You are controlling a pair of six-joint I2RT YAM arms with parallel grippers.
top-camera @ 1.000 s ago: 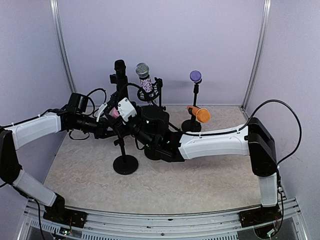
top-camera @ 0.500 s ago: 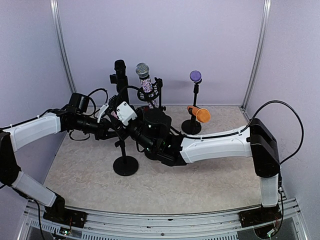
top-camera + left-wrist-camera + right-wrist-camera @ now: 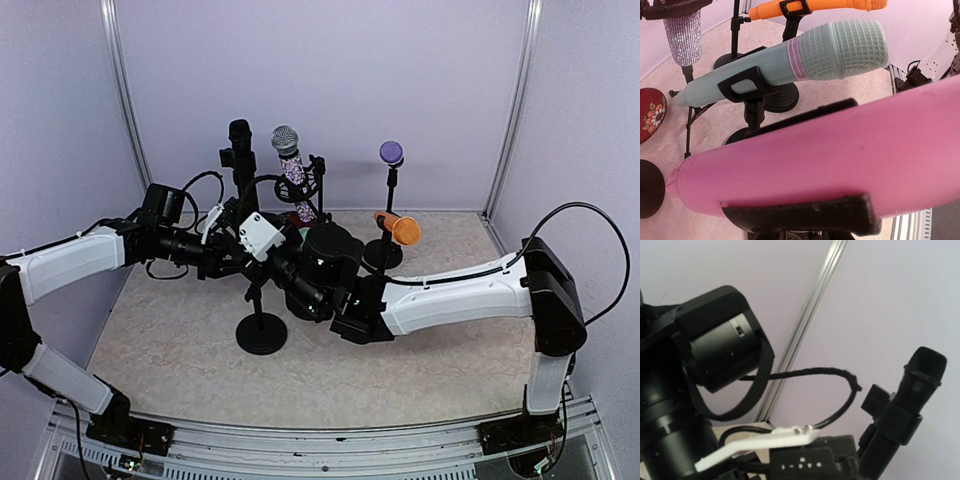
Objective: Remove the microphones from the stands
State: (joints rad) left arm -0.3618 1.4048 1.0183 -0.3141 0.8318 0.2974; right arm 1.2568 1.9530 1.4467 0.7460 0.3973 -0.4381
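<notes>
While the left gripper is clamped tight on the black stand just under the pink microphone's clip, the right gripper crowds in just beside it by the pole. Honestly can't tell from these views whether its jaws are pinching anything or loose.

Robotics lab test cell. Plain lilac wall panels framed by aluminium posts enclose mottled beige tabletop. Two white-and-black robot arms bolted to metal rail at near edge. Assorted microphones clipped on stands, loose cables.
</notes>
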